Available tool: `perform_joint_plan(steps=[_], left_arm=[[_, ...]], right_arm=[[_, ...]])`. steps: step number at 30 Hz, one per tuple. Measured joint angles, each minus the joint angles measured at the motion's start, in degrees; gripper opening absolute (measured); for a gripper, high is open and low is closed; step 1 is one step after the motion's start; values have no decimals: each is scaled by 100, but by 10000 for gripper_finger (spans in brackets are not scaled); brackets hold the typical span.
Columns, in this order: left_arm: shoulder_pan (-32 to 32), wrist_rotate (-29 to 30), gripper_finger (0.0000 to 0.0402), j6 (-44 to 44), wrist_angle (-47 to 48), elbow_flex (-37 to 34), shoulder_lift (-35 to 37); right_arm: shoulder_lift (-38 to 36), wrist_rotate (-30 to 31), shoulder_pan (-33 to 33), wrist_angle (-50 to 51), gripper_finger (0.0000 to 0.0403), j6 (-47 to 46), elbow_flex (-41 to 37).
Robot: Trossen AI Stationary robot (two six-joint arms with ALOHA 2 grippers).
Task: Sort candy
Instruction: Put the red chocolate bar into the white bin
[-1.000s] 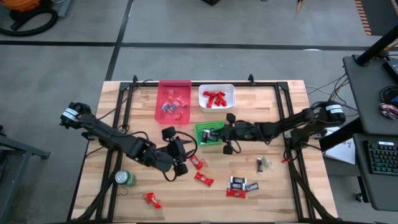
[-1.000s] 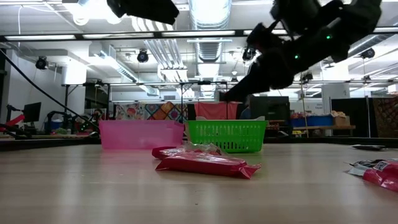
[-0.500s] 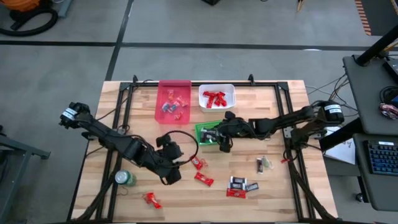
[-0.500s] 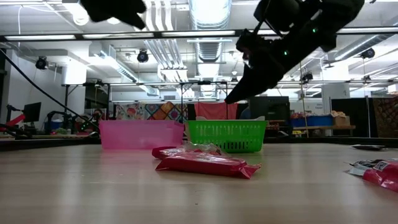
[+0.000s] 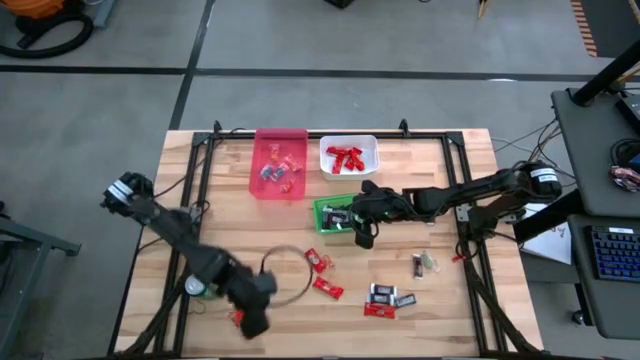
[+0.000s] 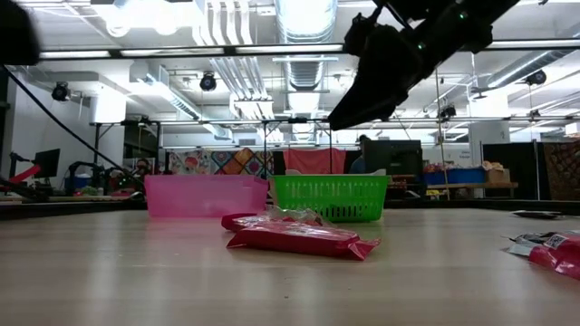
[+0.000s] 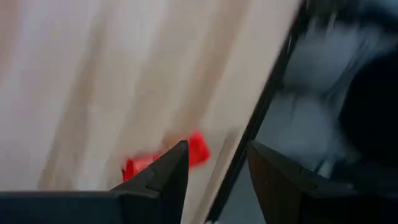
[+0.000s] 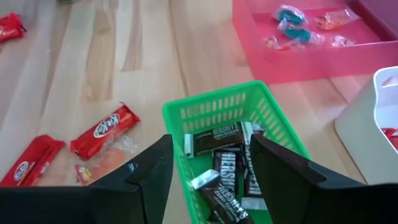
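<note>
Candy lies scattered on the wooden table: red pieces in the middle, dark and red ones at the near right. One red candy lies near the front left edge, and my left gripper is moving, part open, well above it without touching it. My right gripper stands open above the green bin, which holds several dark candies. In the low view this gripper hangs well above the bin.
A pink bin with mixed sweets and a white bin with red candy stand at the far edge. A green can sits just left of my left arm. Black frame rails border the table on both sides.
My left gripper has swung from the table's middle toward the near edge and somewhat left, sinking and rolling about its wrist, and is still moving over the front-left red candy. My right gripper has risen a little above the green bin and tipped to point more steeply down.
</note>
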State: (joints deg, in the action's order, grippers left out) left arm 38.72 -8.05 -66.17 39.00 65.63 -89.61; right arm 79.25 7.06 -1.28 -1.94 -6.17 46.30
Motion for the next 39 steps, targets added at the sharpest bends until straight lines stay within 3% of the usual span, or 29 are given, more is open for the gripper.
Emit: perform_joint_plan(steps=[10,24,39], left_arm=[[1304,156,148,369,19,27,-946],[1341,1323,148,647,331,96,-1175],[1277,1674,129,1067,363,55,-1630]], right_arm=[[30,1,2,-4,203,-24,38],[32,1,2,1,203,-240,38],[32,1,2,21,203,-281,36]])
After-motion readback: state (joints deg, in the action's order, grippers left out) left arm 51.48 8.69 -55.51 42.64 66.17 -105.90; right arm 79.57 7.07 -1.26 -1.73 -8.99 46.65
